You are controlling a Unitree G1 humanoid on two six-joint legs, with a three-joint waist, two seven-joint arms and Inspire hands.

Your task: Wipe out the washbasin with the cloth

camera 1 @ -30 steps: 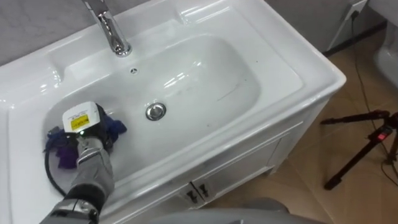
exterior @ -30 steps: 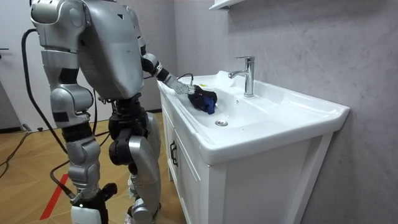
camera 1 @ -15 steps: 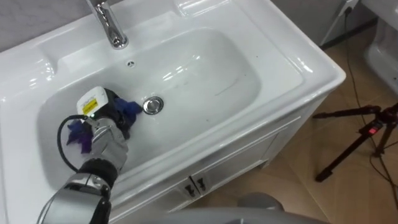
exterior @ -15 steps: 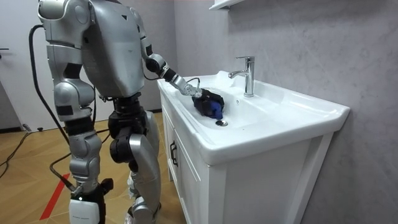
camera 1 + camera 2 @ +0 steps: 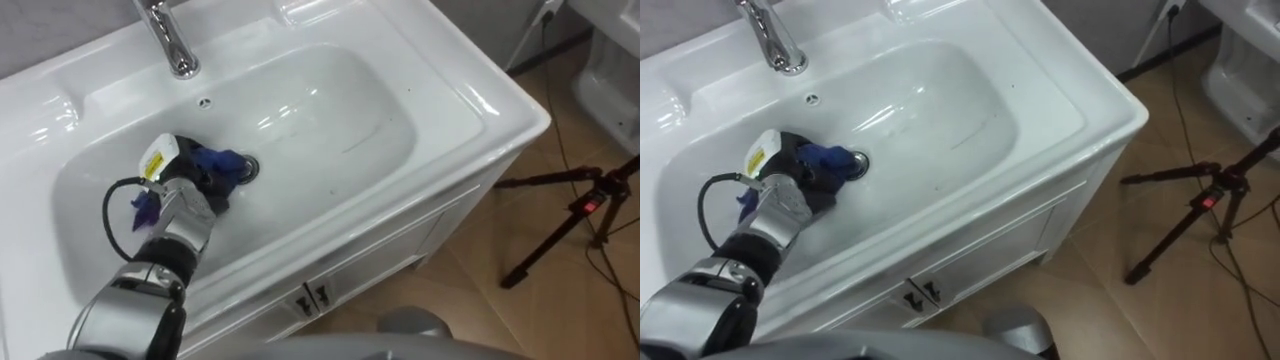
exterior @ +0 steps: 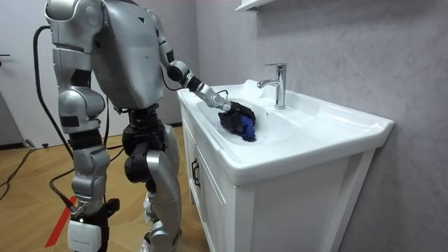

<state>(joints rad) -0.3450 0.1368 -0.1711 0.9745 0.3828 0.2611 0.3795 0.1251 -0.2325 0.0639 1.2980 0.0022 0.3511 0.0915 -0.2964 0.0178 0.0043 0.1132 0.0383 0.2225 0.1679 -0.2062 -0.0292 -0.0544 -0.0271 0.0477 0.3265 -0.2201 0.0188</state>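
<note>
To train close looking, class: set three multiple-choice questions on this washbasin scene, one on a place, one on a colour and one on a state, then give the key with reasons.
1. Where in the basin is the cloth?
A. against the drain
B. up on the back ledge
C. hanging over the front edge

2. What colour is the cloth?
A. white
B. blue
C. red

3. How are the cupboard doors under the basin?
A. both wide open
B. one missing
C. shut

Key:
1 A: the cloth is bunched under the left hand on the basin floor and reaches the drain.
2 B: blue folds show on both sides of the hand.
3 C: the doors sit flush with the cabinet front, their handles side by side.
</note>
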